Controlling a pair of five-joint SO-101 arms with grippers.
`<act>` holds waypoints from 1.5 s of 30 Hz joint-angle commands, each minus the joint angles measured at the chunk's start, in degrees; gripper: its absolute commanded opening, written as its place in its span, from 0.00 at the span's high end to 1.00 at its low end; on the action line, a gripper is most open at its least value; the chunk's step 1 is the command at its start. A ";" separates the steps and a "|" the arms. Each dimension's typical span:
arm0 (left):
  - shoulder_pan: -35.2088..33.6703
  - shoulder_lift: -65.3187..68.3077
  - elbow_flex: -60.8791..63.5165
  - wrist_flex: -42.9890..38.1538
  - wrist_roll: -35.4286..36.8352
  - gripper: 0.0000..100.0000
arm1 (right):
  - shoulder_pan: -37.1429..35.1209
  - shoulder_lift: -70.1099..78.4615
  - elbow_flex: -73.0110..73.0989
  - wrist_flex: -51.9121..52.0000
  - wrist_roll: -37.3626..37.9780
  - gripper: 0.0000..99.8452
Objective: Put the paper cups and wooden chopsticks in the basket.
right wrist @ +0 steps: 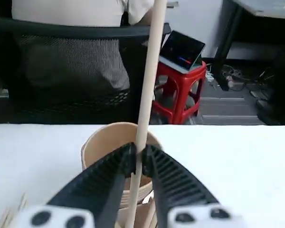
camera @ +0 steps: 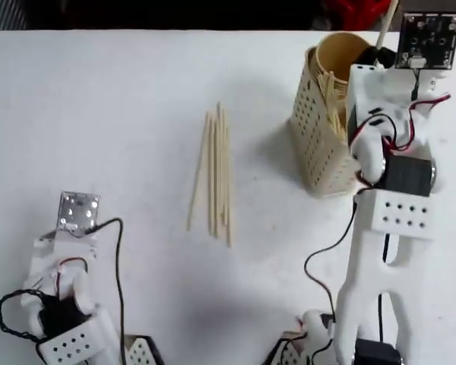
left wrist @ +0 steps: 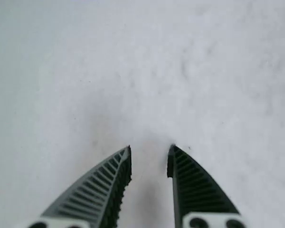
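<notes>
Cup (camera: 342,49) sits in the basket (camera: 315,144), right jaws clamp one chopstick (right wrist: 152,71) above it, left jaws gape empty, and loose chopsticks (camera: 215,171) wait on the table (camera: 99,99).

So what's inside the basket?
A paper cup stands in the basket, with wooden chopsticks tucked beside it. The right arm covers part of the basket, so anything there, or down at the bottom, is hidden.

Bright, even light nearly washes out the white counter (camera: 99,114). In the high view a soft shadow lies left of the basket (camera: 315,144). The room (right wrist: 256,57) behind, upper frame, is dimmer.
</notes>
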 commanded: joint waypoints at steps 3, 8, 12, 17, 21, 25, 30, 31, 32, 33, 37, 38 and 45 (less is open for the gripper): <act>-0.40 -0.40 -0.18 0.35 -0.26 0.86 | 0.92 -0.13 -2.02 -1.01 -0.44 0.81; -0.40 -0.40 -0.18 0.35 -0.26 0.86 | 0.84 -0.22 -2.02 2.86 -0.44 0.75; -0.40 -0.40 -0.18 0.35 -0.26 0.86 | 1.01 -0.31 -2.46 7.52 -0.44 0.75; -0.40 -0.40 -0.18 0.35 -0.26 0.86 | -0.92 -4.70 -2.90 13.67 -0.35 0.75; -0.40 -0.40 -0.18 0.35 -0.26 0.86 | -10.07 -7.78 -7.47 25.45 -0.35 0.79; -0.40 -0.40 -0.18 0.35 -0.26 0.86 | -24.66 -5.49 -10.90 33.54 -0.35 0.85; -0.40 -0.40 -0.18 0.35 -0.26 0.86 | -34.51 4.53 -10.11 34.42 -0.35 0.85; -0.40 -0.40 -0.18 0.35 -0.26 0.86 | -35.03 7.25 -10.02 34.15 -0.35 0.85; -0.40 -0.40 -0.18 0.35 -0.26 0.86 | -35.38 10.07 -9.93 34.07 -0.35 0.85; -0.40 -0.40 -0.18 0.35 -0.26 0.86 | -35.38 12.79 -9.93 33.71 -0.44 0.84; -0.40 -0.40 -0.18 0.35 -0.26 0.86 | -34.51 23.25 -9.85 30.73 -0.44 0.77; -0.40 -0.40 -0.18 0.35 -0.26 0.86 | -34.33 25.80 -9.85 30.11 -0.44 0.76; -0.40 -0.40 -0.18 0.35 -0.26 0.86 | -31.69 42.07 -9.93 23.08 -0.44 0.74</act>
